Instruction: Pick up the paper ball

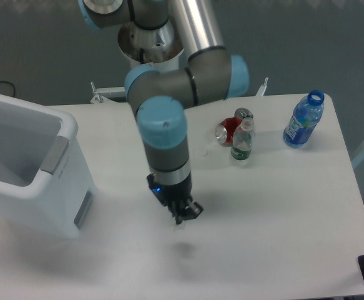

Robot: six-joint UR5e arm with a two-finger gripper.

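My gripper (pixel 184 215) points down over the front middle of the white table (pixel 281 212), lifted a little, with its shadow on the table below it. Its dark fingers stand close together. A tiny pale lump, the paper ball (pixel 179 226), shows faintly at the fingertips, held between them; it is barely distinct from the table. No other paper lump shows on the table.
A white bin (pixel 25 169) stands at the left. A red can (pixel 228 130), a small green bottle (pixel 242 142) and a blue bottle (pixel 303 120) stand at the back right. A faint clear round cap (pixel 201 150) lies near the can.
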